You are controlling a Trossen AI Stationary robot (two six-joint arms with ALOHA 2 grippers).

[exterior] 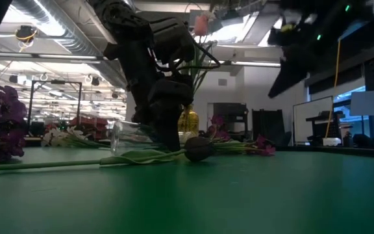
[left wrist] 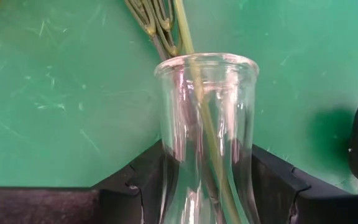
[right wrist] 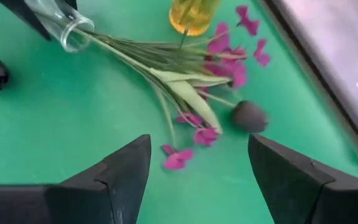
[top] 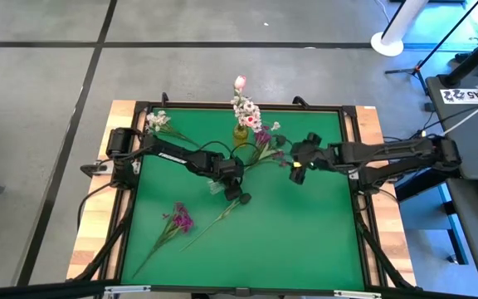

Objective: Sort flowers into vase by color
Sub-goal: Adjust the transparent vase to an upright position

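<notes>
1. We see the clear vase (left wrist: 207,137) lying on its side on the green counter (top: 305,241), stems (right wrist: 135,62) in its mouth, clamped in the left tool (top: 222,176).
2. Right tool (right wrist: 197,180) hovers spread above purple blossoms (right wrist: 229,59).
3. Two vases: clear, yellow (top: 240,133).

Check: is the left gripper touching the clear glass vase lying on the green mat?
Touching. In the left wrist view, the left gripper has a dark finger pressed against each side of the clear glass vase, no gap showing.

The left wrist view cuts off the clear vase (left wrist: 207,137) below its neck. In the low view, the left arm (exterior: 151,71) hides the yellow vase (exterior: 188,123) partly, and the tulip bud (exterior: 202,23) is blurred.
</notes>
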